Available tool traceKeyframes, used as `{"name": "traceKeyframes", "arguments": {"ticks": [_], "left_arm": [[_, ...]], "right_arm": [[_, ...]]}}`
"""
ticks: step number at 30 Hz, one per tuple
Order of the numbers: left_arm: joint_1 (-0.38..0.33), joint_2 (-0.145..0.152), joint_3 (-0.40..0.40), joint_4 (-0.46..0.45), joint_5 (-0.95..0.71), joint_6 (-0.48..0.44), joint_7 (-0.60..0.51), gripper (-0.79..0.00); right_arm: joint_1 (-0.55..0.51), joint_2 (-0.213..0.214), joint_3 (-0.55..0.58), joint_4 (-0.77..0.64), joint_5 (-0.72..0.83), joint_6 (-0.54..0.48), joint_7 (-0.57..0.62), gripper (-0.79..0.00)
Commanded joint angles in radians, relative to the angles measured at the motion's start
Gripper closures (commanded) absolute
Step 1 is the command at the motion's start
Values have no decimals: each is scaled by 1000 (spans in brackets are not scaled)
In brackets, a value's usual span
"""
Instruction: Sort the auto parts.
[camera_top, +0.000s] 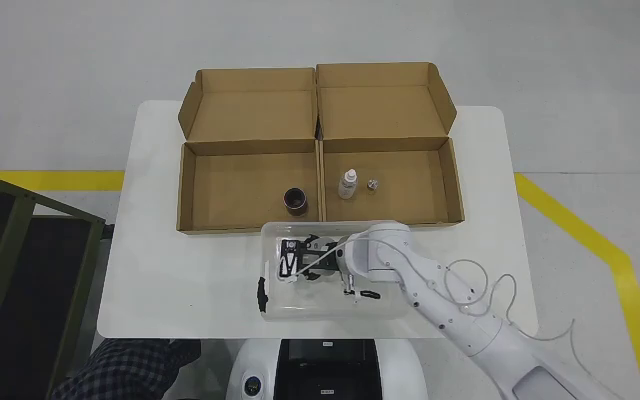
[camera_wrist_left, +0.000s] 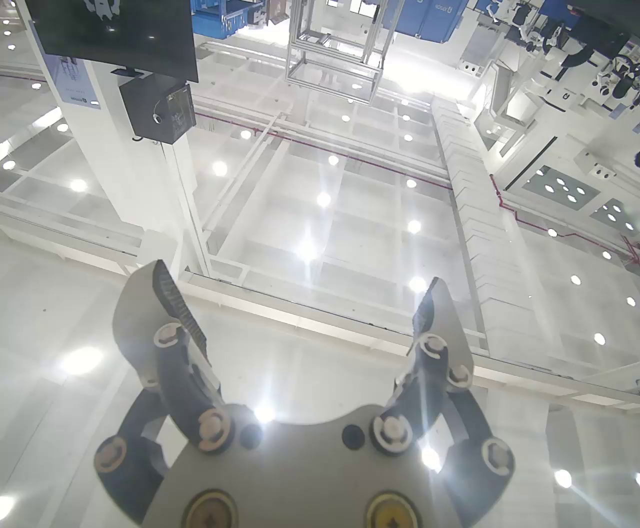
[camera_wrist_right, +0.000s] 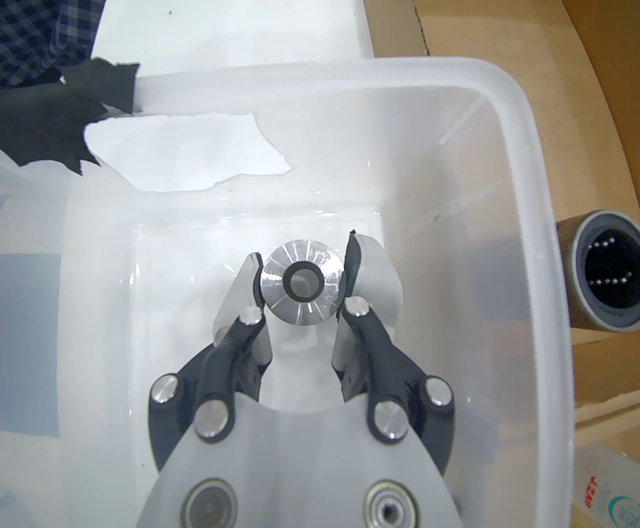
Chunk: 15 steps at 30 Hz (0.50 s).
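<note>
On the table (camera_top: 160, 250), two boxes stand side by side along the far half, touching, their lids folded open behind them. The left box (camera_top: 215, 195) holds a bearing (camera_top: 296, 201) in its near right corner. The right box (camera_top: 420, 190) holds a bottle (camera_top: 347, 183) in its left part, with a small part (camera_top: 373, 184) just to the right of it. A bin (camera_top: 330, 226) sits just in front of both boxes, across their seam. The right gripper (camera_wrist_right: 305, 250) is inside the bin, with a ring (camera_wrist_right: 280, 300) between its fingers.
</note>
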Motion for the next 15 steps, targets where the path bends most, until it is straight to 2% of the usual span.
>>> {"name": "traceKeyframes", "arguments": {"ticks": [1, 6, 15], "left_arm": [[0, 0, 0, 0, 0, 0, 0, -785], [0, 0, 0, 0, 0, 0, 0, -785], [0, 0, 0, 0, 0, 0, 0, -785]], "right_arm": [[-1, 1, 3, -8, 5, -10, -1, 0], [-9, 7, 20, -56, 11, -30, 11, 0], [-52, 35, 96, -223, 41, -69, 86, 0]]}}
